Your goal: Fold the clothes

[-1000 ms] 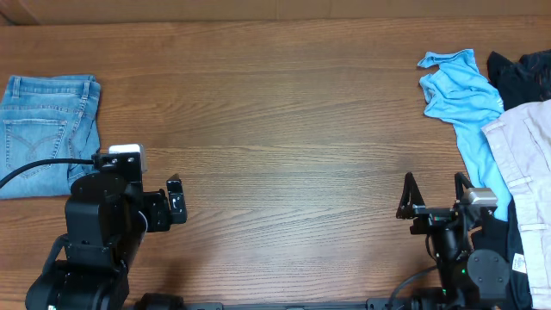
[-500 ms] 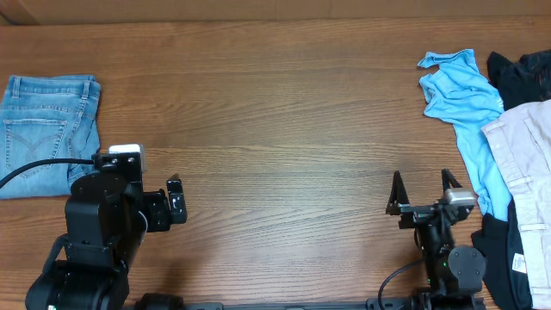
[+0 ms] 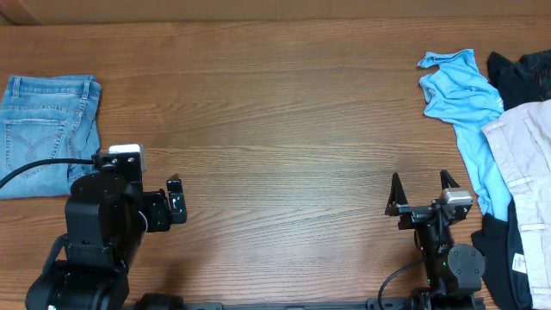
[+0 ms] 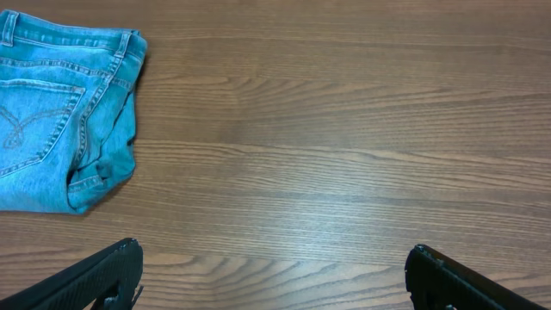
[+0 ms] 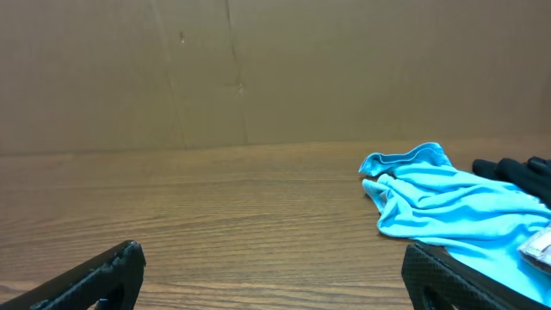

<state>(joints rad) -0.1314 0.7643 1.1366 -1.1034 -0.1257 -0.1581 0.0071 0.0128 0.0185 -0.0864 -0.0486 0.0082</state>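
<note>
The light-blue denim jeans point(image 3: 45, 129) lie folded into a compact stack at the table's left edge, a stitched back pocket facing up; they also show at the upper left of the left wrist view point(image 4: 60, 120). My left gripper point(image 4: 274, 271) is open and empty over bare wood, to the right of and nearer than the jeans; overhead only one finger point(image 3: 176, 200) shows beside the arm. My right gripper point(image 3: 419, 191) is open and empty near the front right, just left of the clothes pile; its fingers frame the right wrist view point(image 5: 274, 274).
A pile of other garments lies at the right edge: a bright-blue shirt point(image 3: 461, 95), a black garment point(image 3: 521, 73), and pale pinkish-beige trousers point(image 3: 525, 164). The blue shirt also shows in the right wrist view point(image 5: 448, 202). A brown cardboard wall point(image 5: 258, 69) stands behind the table.
The right arm has drawn back to the left, away from the clothes pile, and settled. The left arm and the jeans have not moved.
</note>
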